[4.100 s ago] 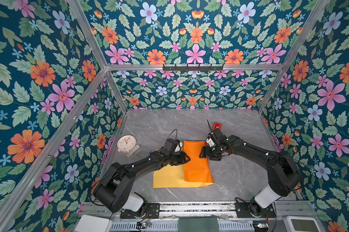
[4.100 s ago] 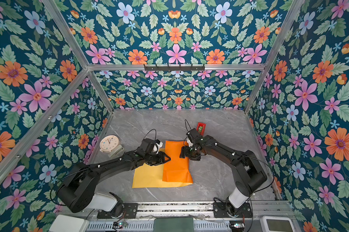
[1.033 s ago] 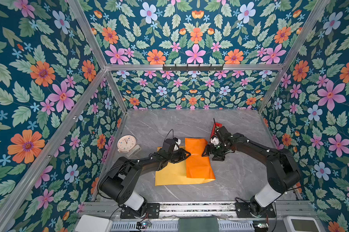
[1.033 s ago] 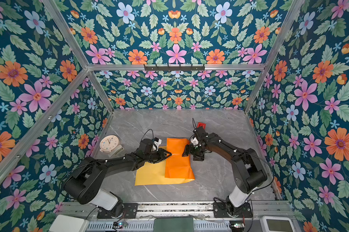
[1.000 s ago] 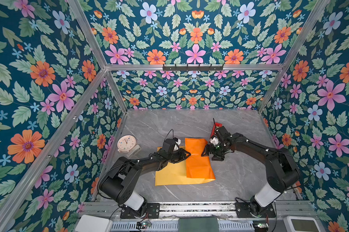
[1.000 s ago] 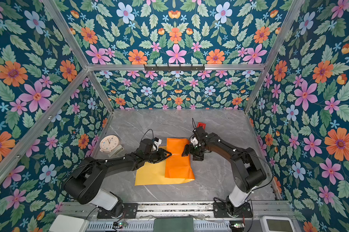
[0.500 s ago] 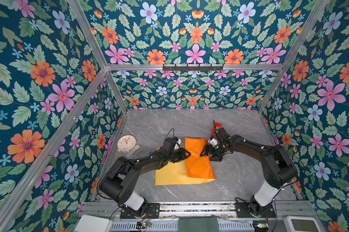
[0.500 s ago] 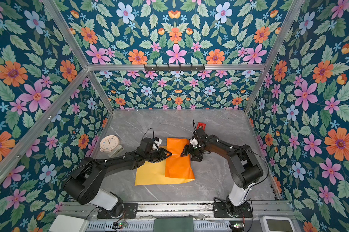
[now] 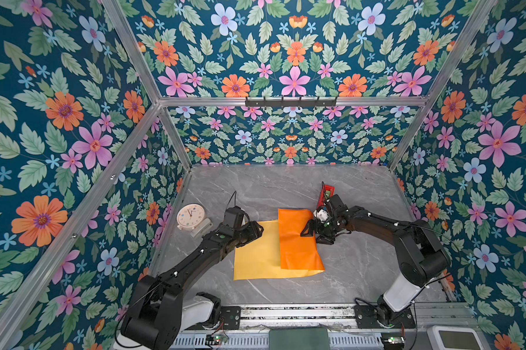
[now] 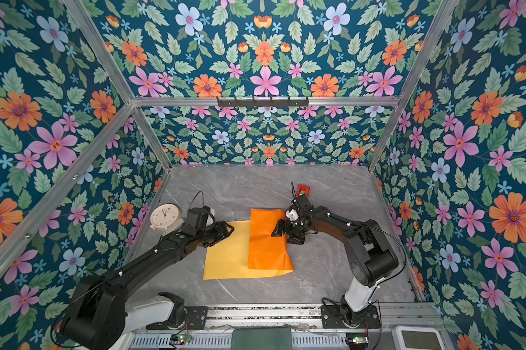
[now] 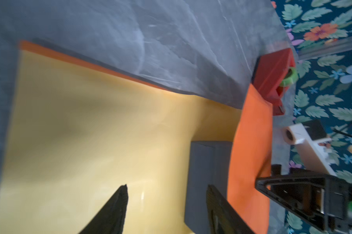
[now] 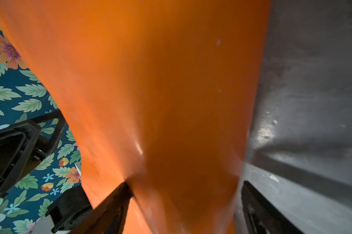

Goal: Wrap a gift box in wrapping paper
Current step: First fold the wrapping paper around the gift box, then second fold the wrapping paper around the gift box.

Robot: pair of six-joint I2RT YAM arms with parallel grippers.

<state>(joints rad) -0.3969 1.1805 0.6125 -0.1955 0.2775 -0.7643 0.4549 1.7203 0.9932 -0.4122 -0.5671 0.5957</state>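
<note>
Gift box (image 11: pixel 207 172) first: I only get it on the left wrist camera, a dark navy block sitting on the yellow side of the wrapping paper (image 9: pixel 255 257), with the glossy orange flap (image 9: pixel 295 239) folded over it. In both top views the flap covers the box completely, so all I see there is the raised orange strip along the right part of the sheet (image 10: pixel 225 257).

Right gripper (image 9: pixel 313 237) is at the flap's right edge, towards its far end. On the right wrist camera its jaws stand wide (image 12: pixel 186 183), with the orange paper filling the gap between them. One fingertip (image 12: pixel 124 190) is dimpling the paper. I can't tell whether that is a real clamp or just contact.

Left gripper (image 9: pixel 257 231) sits at the far left corner of the yellow sheet. Its jaws are parted (image 11: pixel 167 185) with nothing between them, one finger above bare yellow paper and the other above the box's near edge.

Further out, the red tape dispenser (image 9: pixel 327 192) stands just behind the right gripper. It carries a green roll, seen on the left wrist camera (image 11: pixel 272 77). A cream clock (image 9: pixel 190 215) stands by the left wall on the grey marble table (image 9: pixel 255 188).
</note>
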